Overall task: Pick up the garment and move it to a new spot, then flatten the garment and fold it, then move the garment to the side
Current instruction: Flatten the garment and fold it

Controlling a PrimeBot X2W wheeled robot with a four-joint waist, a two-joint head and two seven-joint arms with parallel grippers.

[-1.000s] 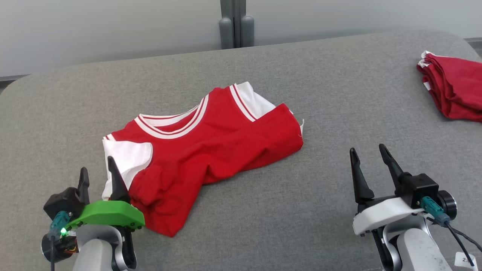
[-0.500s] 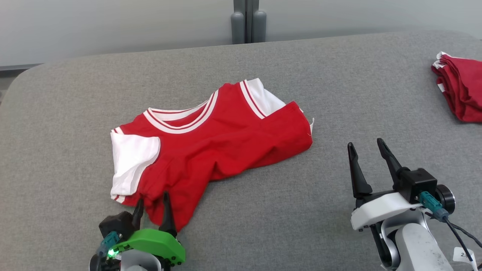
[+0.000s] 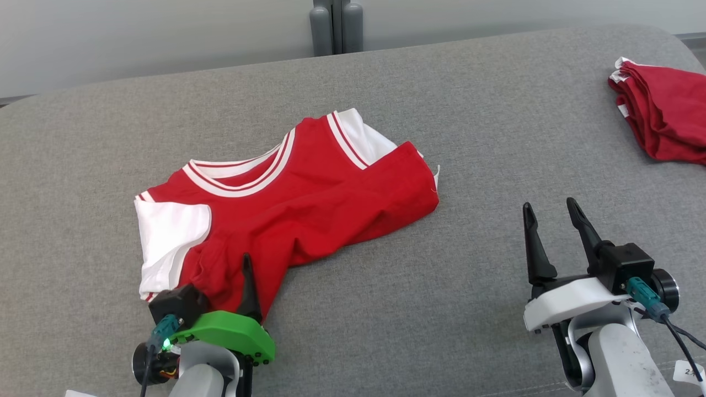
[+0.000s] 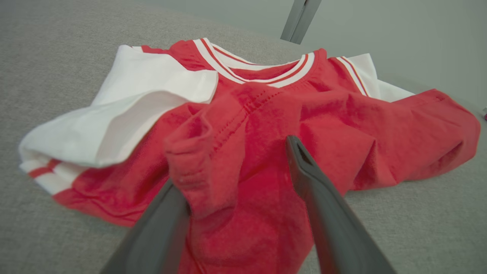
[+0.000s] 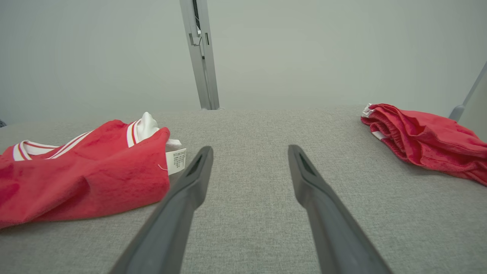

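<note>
Red cloth pile (image 3: pixel 664 113) on grey tabletop (image 3: pixel 496 121)

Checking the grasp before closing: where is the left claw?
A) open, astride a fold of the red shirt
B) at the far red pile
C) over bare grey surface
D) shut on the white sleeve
A: the left claw stands open, a red shirt fold between its fingers.

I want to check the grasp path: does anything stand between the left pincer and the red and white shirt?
Nothing visible does. The open left pincer straddles a raised fold at the near edge of the red and white shirt. The other red garment lies apart at the far right.
</note>
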